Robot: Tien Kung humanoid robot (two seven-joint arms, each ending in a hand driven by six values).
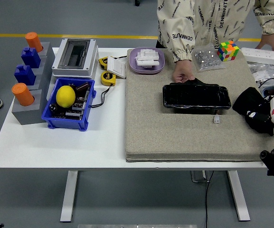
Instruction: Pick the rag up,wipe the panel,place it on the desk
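Pick-up step: right hand (265,121) at the black rag (247,102) (finger closure cannot be told); next, carry it onto the panel (196,96), which a person's hand (183,73) steadies.

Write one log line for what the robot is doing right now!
phase: rag pickup | right hand: on black rag | panel: unwiped, person's hand at its far edge | left hand: out of view

1. I have one view only, from the head camera, high on my side of the worktop (56,142).
2. It faces forward and down, far enough back that most of the worktop shows, with floor before and beyond it.
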